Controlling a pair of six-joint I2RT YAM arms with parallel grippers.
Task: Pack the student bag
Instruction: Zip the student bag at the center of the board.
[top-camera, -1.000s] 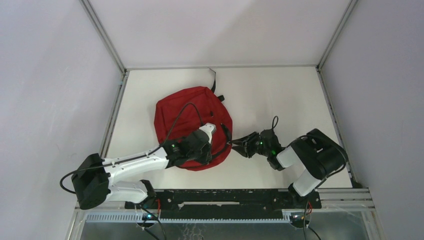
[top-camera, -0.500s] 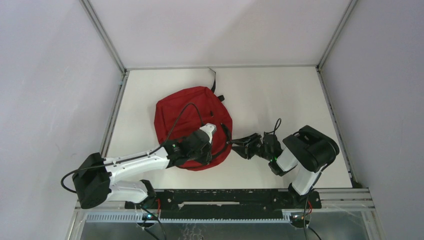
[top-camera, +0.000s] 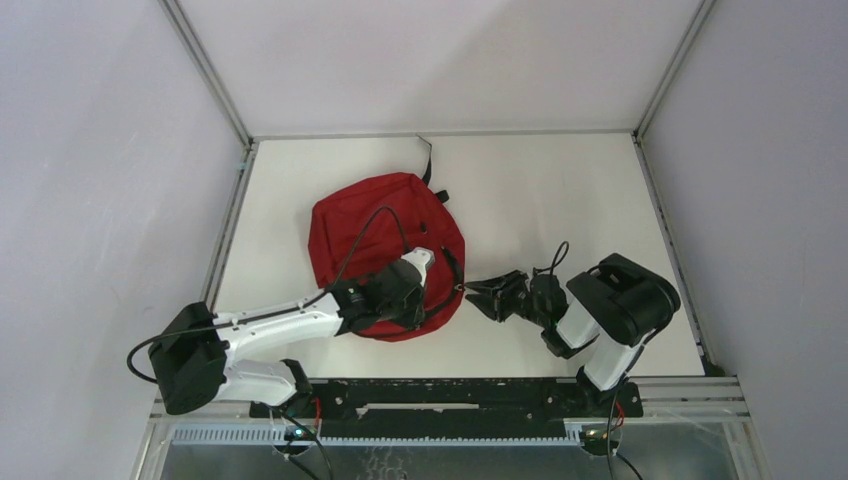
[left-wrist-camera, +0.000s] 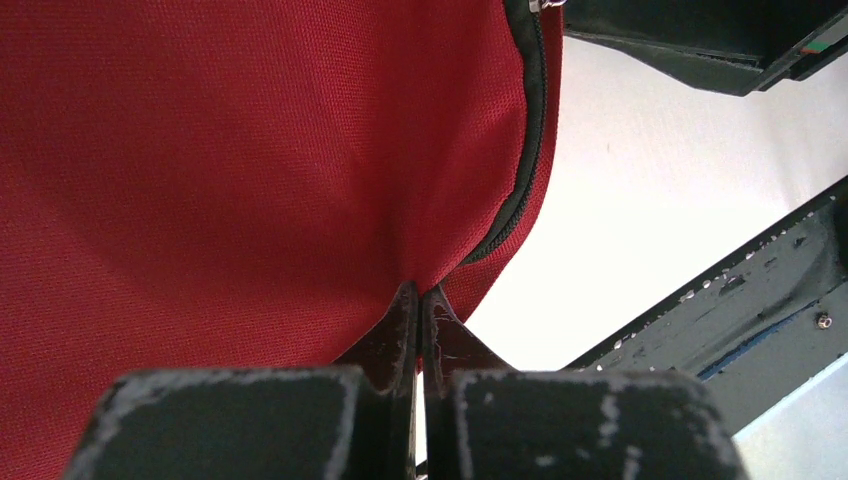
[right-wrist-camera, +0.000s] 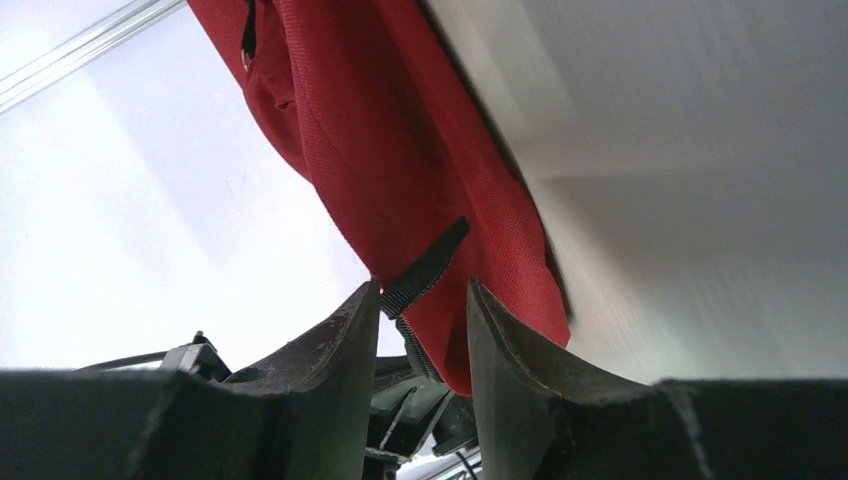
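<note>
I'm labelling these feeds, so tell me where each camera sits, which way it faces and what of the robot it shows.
Top external: above and behind the bases, looking down on the table and red backpack; left arm and right arm show whole.
Left wrist: on the left arm, looking along the left gripper, shut on the backpack's fabric; its fingers show.
Right wrist: low over the table, looking along the open right gripper, a black tab between its fingers.
Shared: all three views show the backpack.

Right hand (right-wrist-camera: 422, 292) fingers parted; black strap tab (right-wrist-camera: 428, 262) between tips; red student bag (right-wrist-camera: 400, 150) just beyond.
</note>
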